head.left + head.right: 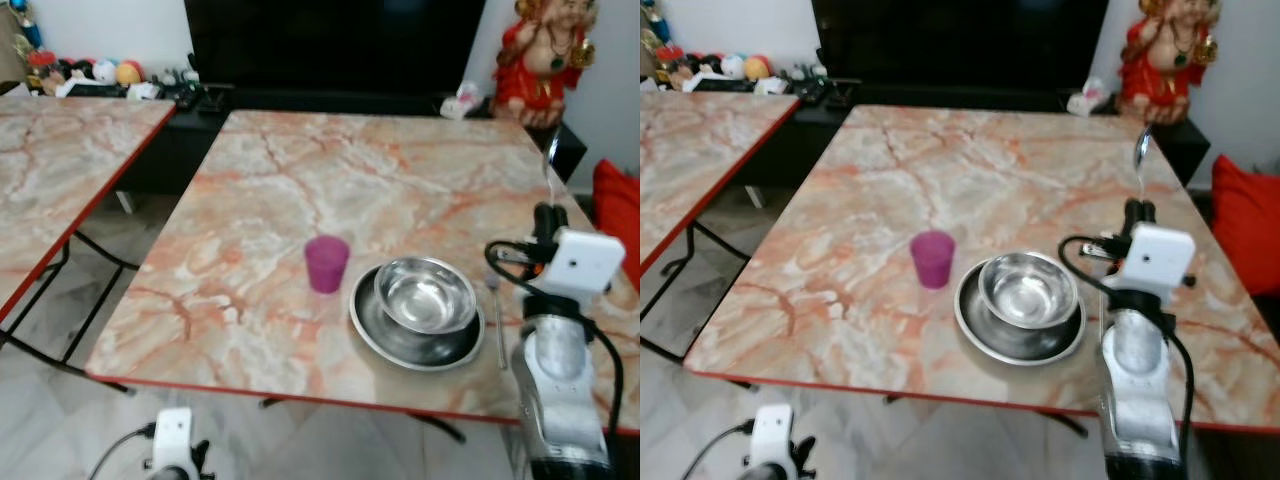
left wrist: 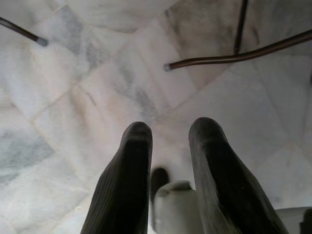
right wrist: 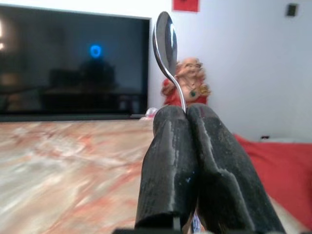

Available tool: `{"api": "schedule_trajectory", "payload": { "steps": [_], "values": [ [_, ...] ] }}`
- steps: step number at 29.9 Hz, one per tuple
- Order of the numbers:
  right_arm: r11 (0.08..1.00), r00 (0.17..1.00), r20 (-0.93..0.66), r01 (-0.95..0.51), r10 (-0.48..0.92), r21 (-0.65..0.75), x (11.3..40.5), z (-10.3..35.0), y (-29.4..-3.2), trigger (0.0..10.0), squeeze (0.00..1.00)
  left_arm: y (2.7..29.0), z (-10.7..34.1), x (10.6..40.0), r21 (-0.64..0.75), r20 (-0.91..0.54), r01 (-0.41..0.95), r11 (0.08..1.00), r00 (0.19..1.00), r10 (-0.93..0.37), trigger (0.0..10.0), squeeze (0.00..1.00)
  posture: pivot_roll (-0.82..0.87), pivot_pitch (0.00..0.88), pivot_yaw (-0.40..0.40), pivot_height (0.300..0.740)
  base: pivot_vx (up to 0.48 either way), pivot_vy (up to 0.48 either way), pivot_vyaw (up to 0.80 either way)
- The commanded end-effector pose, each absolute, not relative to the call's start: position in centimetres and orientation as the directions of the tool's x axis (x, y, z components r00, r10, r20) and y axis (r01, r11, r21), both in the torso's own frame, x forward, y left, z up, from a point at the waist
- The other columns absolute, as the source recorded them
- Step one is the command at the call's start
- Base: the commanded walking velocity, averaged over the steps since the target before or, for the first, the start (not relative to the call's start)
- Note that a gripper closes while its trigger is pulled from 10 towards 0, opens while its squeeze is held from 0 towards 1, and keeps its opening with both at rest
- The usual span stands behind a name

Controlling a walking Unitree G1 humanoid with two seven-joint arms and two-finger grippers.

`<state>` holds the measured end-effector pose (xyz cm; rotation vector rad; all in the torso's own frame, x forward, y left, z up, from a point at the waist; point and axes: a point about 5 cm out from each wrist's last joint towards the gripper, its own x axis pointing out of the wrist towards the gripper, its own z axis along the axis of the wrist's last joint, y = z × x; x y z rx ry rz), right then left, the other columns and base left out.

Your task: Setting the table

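Left eye view: marble table point(image 1: 300, 190) with a purple cup point(image 1: 326, 263) just left of a steel bowl point(image 1: 425, 294) that sits in a steel plate point(image 1: 372, 325). A utensil point(image 1: 495, 320) lies on the table just right of the plate; too thin to tell which kind. Right gripper point(image 1: 545, 215) is up over the table's right edge, near the plate, holding a spoon point(image 1: 552, 160) that points away from the robot. Left arm hangs low below the table edge. Second table point(image 1: 50, 170) at left.

Right eye view: same layout; spoon bowl point(image 1: 1142, 148) stands clear above the gripper, well off the tabletop.

Left wrist view: left gripper point(image 2: 168, 146) idle over the floor point(image 2: 73, 87), fingers parted, nothing between them.

Right wrist view: right fingers point(image 3: 170, 161) pinched tight on the spoon handle, spoon bowl up, figurine point(image 3: 187, 83) and TV point(image 3: 73, 63) behind.

Step, as I judge it: placing the spoon beside the plate. To do it well: tilt the wrist down so the spoon lies flat, set it next to the plate parallel with the utensil already there, avoid the plate rim, release only once it rests on the marble.
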<state>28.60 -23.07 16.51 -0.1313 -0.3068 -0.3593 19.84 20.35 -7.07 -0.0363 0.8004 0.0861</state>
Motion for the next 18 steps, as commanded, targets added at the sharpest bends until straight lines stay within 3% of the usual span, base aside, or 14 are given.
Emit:
{"api": "schedule_trajectory", "payload": {
  "steps": [1,18],
  "values": [
    [0.932,0.887,0.336,0.357,-0.317,-0.061,28.8,17.07,-22.66,10.0,0.0,21.25,-7.02,19.65,0.021,-0.723,-0.103,0.994,0.686,0.086,10.0,0.0,0.02,0.0,-0.014,0.74,0.0,-0.304,0.0],
    [0.92,0.885,0.294,0.39,-0.361,-0.045,29.02,16.64,-23.18,10.0,0.0,21.42,-6.98,19.71,0.011,-0.724,-0.121,0.993,0.684,0.091,10.0,0.0,0.02,0.0,-0.013,0.74,0.0,-0.018,0.0]
  ]
}}
